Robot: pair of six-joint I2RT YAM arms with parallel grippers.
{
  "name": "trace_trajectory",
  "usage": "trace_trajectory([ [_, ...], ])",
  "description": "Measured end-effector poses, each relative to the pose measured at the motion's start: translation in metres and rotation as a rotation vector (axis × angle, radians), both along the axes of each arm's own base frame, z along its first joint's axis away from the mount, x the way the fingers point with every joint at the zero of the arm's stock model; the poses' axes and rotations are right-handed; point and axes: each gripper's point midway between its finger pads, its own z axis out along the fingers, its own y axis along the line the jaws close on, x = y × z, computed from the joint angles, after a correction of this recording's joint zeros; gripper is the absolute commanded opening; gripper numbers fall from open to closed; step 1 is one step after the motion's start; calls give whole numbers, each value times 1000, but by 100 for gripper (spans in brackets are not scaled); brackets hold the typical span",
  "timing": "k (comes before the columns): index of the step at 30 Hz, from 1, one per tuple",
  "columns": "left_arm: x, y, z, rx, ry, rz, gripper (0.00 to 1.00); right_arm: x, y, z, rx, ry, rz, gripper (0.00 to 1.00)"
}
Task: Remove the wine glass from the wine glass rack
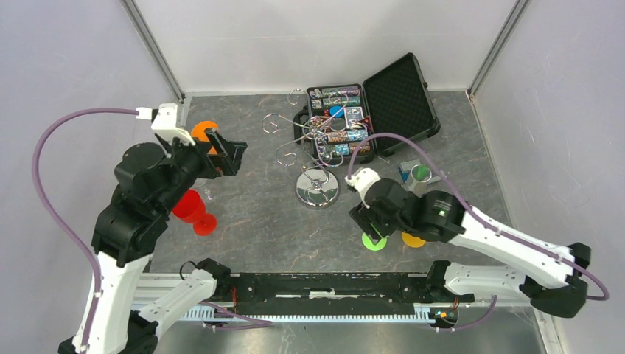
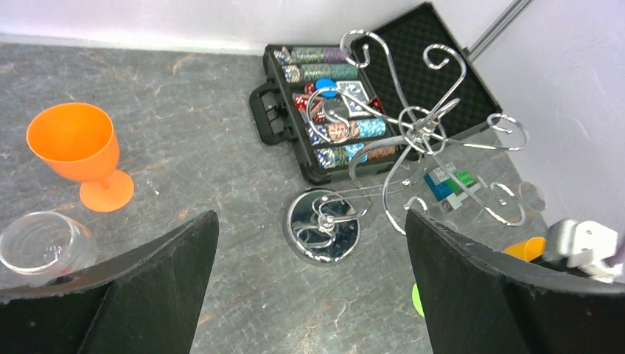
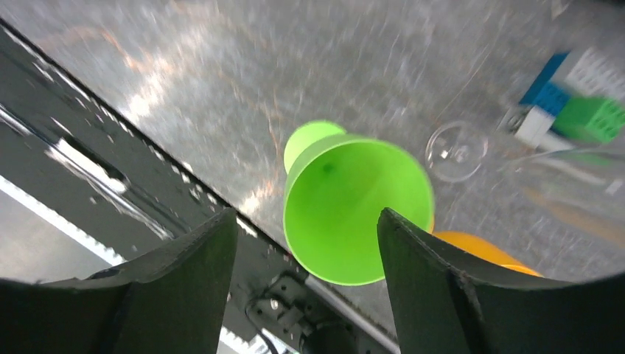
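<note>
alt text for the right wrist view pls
A bright green wine glass stands on the grey table between the spread fingers of the right tool, seen from above into its bowl. Beside and beyond it, blurred, are an orange glass, a clear glass and blue, green and white blocks.

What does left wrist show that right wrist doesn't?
Only left wrist: the rack, with no glass on it, the open case and an orange glass. Only right wrist: the green glass, seen into its bowl, between the open fingers of the right gripper, and the table's front rail. Both: the blue and green blocks and the grey tabletop.
</note>
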Motion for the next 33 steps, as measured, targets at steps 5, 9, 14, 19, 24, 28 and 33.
trace_trajectory([
  [5,-18,9,21,-33,-71,4,100,21,4,70,229,-211,-42,91],
  [9,-36,21,38,-64,-138,16,100,34,-20,125,395,-405,-146,98],
  [14,-54,34,47,-86,-189,42,100,45,-63,186,574,-627,-310,98],
  [19,-72,47,44,-90,-202,65,100,49,-98,218,658,-764,-438,98],
  [24,-93,63,42,-94,-216,98,100,52,-127,233,661,-847,-548,98],
  [28,-107,74,40,-97,-224,115,100,46,-153,240,686,-888,-619,98],
  [33,-116,81,39,-99,-230,132,100,34,-184,248,785,-919,-683,98],
])
